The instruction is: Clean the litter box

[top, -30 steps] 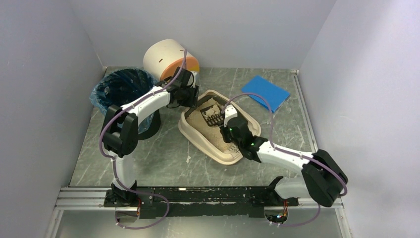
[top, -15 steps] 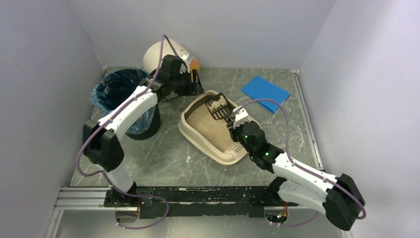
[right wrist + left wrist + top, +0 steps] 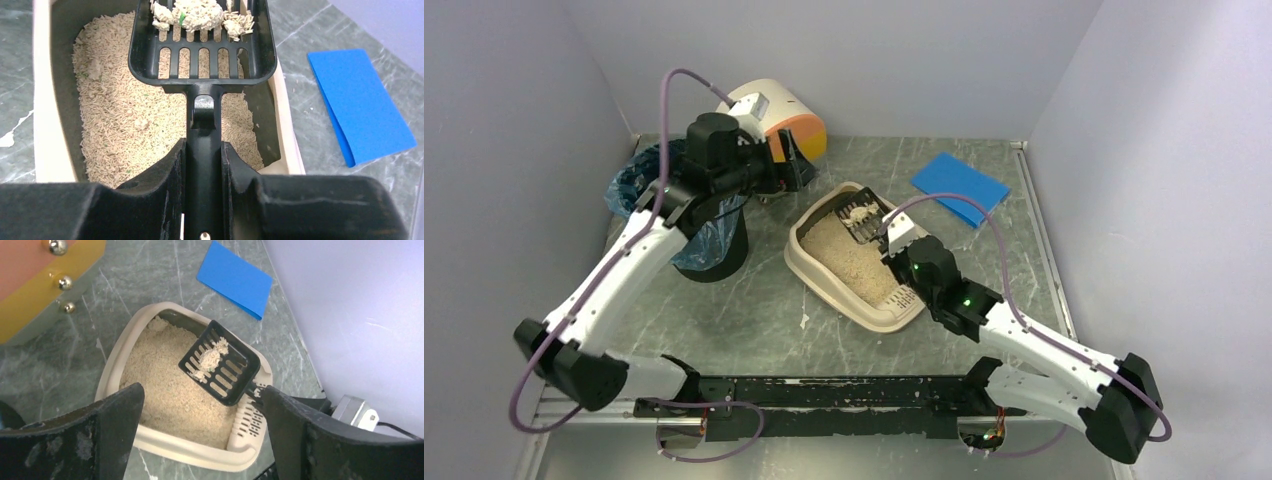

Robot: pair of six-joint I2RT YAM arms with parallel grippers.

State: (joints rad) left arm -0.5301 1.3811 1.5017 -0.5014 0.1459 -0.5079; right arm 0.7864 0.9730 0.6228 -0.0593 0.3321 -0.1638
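Note:
The beige litter box [image 3: 796, 262] lies mid-table, tan litter inside, its slotted ledge [image 3: 248, 422] at the near right end. A black slotted scoop [image 3: 861, 215] hovers over the box's far end and carries pale clumps [image 3: 197, 15]. My right gripper [image 3: 204, 160] is shut on the scoop's handle [image 3: 204, 125]; the top view shows that gripper [image 3: 902, 245] over the box's right side. Near the drawer unit, left of the box and raised, my left gripper [image 3: 799, 170] is open. Nothing lies between its fingers [image 3: 115, 425], which frame the box [image 3: 190, 447] and scoop [image 3: 220, 362] below.
A black round bin with a blue liner [image 3: 686, 215] stands left of the box, under the left arm. A white cylindrical drawer unit with orange and yellow fronts [image 3: 779, 115] sits at the back. A blue flat pad [image 3: 961, 188] lies at the back right. Walls close in on three sides.
The left arm drew back from the box toward the bin and drawer unit, its jaws widening. The right arm raised the scoop out of the litter with clumps in it.

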